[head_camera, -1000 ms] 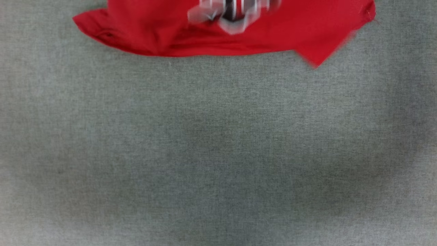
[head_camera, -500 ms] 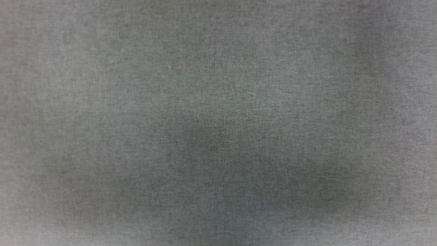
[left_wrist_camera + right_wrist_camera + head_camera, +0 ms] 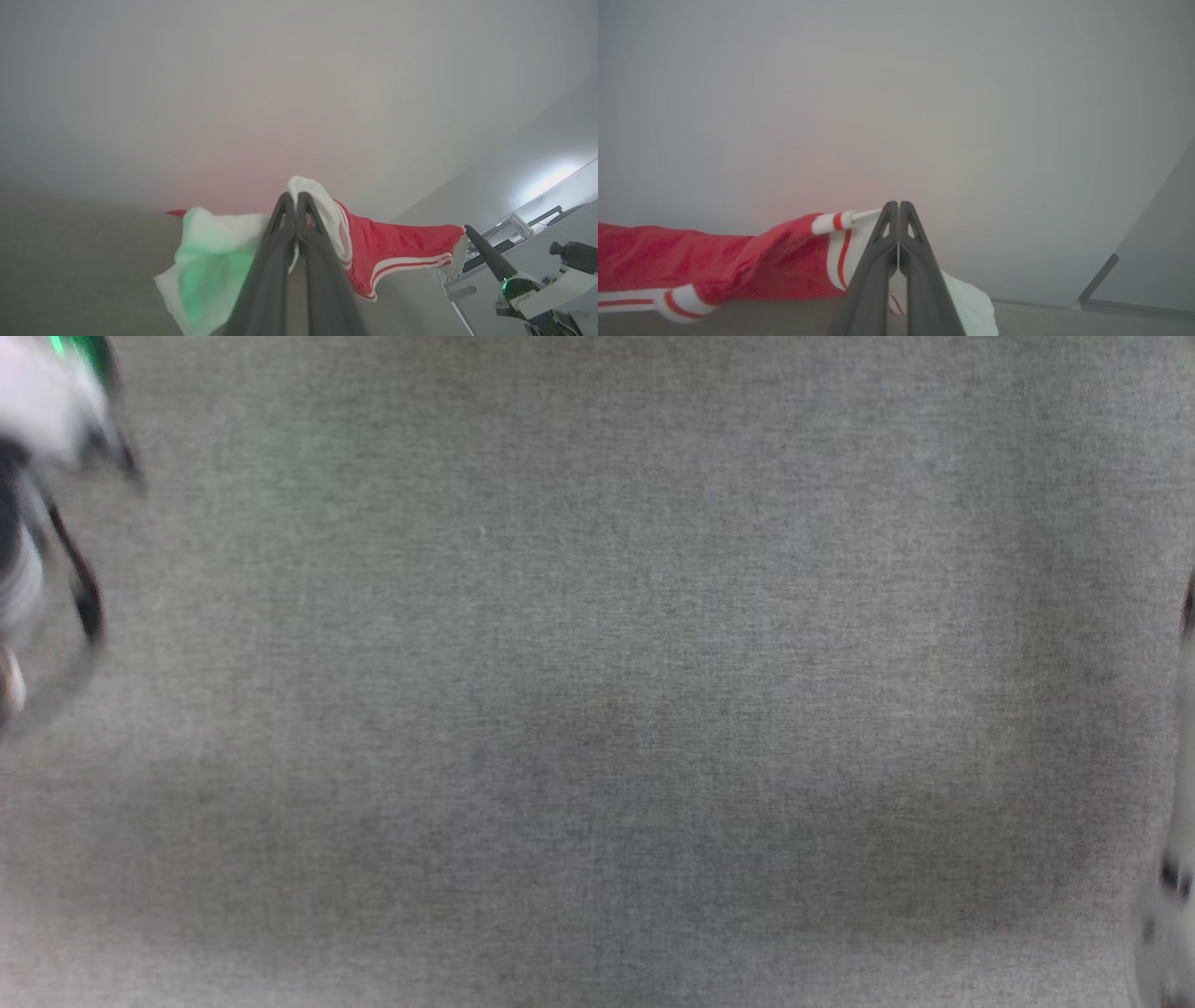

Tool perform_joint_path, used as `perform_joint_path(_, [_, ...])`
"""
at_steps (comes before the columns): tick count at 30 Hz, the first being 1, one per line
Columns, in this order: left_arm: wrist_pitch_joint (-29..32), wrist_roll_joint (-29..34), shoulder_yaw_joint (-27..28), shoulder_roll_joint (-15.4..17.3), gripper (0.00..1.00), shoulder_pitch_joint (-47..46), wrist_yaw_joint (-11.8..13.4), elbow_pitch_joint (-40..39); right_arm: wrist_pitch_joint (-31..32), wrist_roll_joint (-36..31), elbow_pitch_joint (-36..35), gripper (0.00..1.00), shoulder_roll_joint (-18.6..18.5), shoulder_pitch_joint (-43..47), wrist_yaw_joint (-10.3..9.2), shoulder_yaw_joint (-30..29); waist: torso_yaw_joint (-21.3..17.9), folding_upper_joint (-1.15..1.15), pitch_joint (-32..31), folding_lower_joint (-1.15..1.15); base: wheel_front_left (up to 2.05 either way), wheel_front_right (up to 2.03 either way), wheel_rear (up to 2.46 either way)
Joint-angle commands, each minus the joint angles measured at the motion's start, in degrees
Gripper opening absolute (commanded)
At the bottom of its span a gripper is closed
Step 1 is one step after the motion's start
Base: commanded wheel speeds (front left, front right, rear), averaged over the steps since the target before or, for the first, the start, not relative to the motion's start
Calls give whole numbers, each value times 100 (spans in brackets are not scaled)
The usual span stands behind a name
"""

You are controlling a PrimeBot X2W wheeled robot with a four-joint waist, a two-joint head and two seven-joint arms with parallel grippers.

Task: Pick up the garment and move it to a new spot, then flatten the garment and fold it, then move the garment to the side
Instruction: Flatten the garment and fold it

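The work surface is a table (image 3: 597,709) covered in plain grey cloth, with a pale wall behind it in both wrist views. In the head view, blurred pale and dark arm parts (image 3: 42,495) enter at the table's left edge, and a pale blurred part (image 3: 1178,896) at its right edge.

The left gripper (image 3: 295,198) has both dark fingers pressed together on the T-shirt (image 3: 402,242), clamping white sleeve fabric beside the striped trim. A loose white fold, tinted green, hangs to the left of the fingers.

The right gripper (image 3: 899,206) is likewise clamped on the T-shirt, at a white sleeve next to the red-and-white striped trim.

The red body of the T-shirt spans the gap between the two grippers as a sagging band. Whether its lower folds touch the table cannot be determined, nor which table edge it is nearest.
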Motion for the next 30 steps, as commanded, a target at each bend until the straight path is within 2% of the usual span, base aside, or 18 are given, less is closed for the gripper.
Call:
perform_joint_path(1, [-83, 124, -8, 173, 0, 508, 7, -347, 190, 196, -565, 0, -131, 527, -2, 306, 57, 0, -64, 0, 0, 0, 0])
perform_joint_path(3, [-152, 235, -3, 345, 0, 1114, 8, -671, 530, 464, -1216, 0, -237, 1247, -5, 391, 86, 0, -108, 0, 0, 0, 0])
perform_joint_path(8, [-217, 488, 67, 540, 0, 2335, 7, -1441, 1536, 733, -2822, 0, -457, 2849, -5, 341, 200, 0, -247, 0, 0, 0, 0])
perform_joint_path(15, [-230, 951, 168, 917, 0, 3687, 7, -2170, 3034, 1154, -4499, 0, -371, 4800, -4, 115, 234, 0, -442, 0, 0, 0, 0])
perform_joint_path(21, [-221, 1093, 128, 1272, 0, 4533, 6, -2847, 3798, 1672, -5380, 0, -428, 5874, -3, -281, 208, 0, -592, 0, 0, 0, 0])
perform_joint_path(30, [-217, 712, 34, 2311, 0, 5404, 6, -4092, 4303, 2336, -6308, 0, -499, 7094, -3, -861, 222, 0, -728, 0, 0, 0, 0])
